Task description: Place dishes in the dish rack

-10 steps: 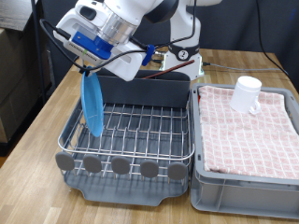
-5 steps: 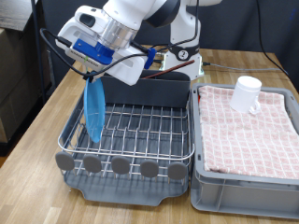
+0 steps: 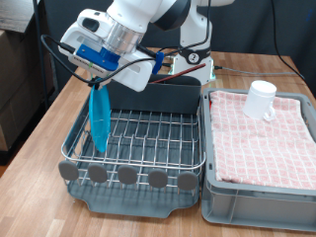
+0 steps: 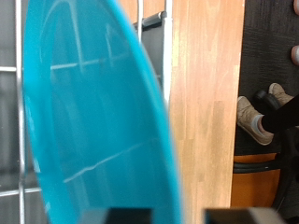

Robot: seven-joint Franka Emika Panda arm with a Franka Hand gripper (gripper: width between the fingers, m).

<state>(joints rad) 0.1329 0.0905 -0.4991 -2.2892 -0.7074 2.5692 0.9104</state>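
The gripper (image 3: 97, 81) clamps a light-blue plate (image 3: 99, 118) on edge inside the dish rack (image 3: 138, 138). A white mug (image 3: 261, 99) sits beside the rack

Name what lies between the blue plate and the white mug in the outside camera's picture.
In the exterior view, between the plate held by the end effector and the mug lie the dish rack wires, its dark caddy and checkered cloth.

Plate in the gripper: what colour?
Light blue plate; the wrist view shows it best, filling most of that picture.
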